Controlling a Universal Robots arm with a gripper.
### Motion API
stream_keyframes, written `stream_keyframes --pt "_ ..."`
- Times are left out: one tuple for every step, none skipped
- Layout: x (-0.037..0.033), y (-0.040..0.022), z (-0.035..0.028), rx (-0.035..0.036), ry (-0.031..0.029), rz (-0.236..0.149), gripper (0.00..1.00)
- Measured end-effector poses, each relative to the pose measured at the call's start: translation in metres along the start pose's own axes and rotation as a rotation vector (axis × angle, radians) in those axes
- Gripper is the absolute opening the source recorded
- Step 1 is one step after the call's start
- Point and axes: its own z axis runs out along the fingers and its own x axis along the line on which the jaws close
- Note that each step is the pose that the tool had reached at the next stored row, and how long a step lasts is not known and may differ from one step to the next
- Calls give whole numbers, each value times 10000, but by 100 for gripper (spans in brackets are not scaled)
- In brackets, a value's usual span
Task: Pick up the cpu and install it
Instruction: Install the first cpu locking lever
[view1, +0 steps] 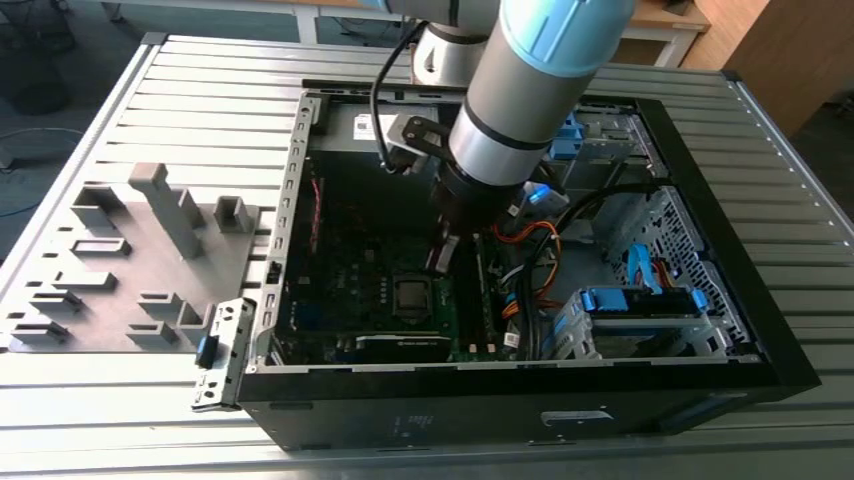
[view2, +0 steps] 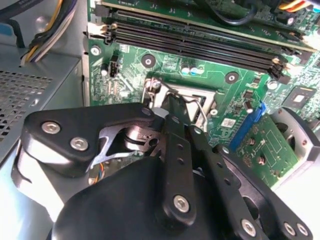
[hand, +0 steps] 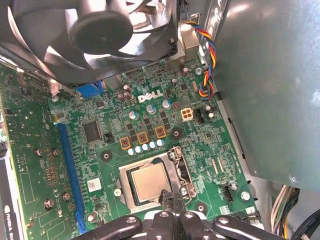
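Inside the open computer case (view1: 527, 400) on the slatted tabletop (view1: 200, 90), in the exterior view, the arm (view1: 527, 90) reaches straight down over the green motherboard (view1: 360, 290). The end effector (view1: 445, 258) hangs just above the socket (view1: 414, 293), a bit toward the far side of it. A grey parts tray (view1: 134, 260) sits on the exterior view's left, outside the case.

In the second wrist view the black linkage of the end effector (view2: 175, 107) takes up most of the near part, with the fingers (view2: 176, 111) drawn in to a narrow tip that points at the socket's edge by its wire lever (view2: 192, 102). The memory slots (view2: 195, 42) run across just beyond. I see nothing between the fingers here.

In the first wrist view the cpu (hand: 148, 181) lies flat in the socket (hand: 150, 184), square in its metal frame. The finger tips (hand: 167, 199) are pinched together right at the frame's edge, by the chip's corner, whether they actually touch it I can't tell. A fan (hand: 95, 35) looms over the board.

My read: the chip is already seated, so we're at the install end of the job, not the pick. The clenched, empty end effector looks set up for pressing or working the retention hardware, which needs a careful, small push without scraping the chip.
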Motion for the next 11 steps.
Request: stream_keyframes --pt "2 -3 13 -1 2 0 11" --pt "5 -6 25 -3 3 0 11" --pt "7 -10 38 -5 5 0 11" --pt "9 -13 52 -7 5 0 11" --pt "11 -17 66 -10 6 0 11" --pt "12 -19 79 -12 9 1 11" --pt "14 -23 92 -14 11 1 11" --pt "16 -26 104 -14 17 2 11" --pt "19 -29 115 -15 22 3 11" --pt "23 -32 125 -17 25 3 11" --pt "30 -37 135 -18 25 2 11"
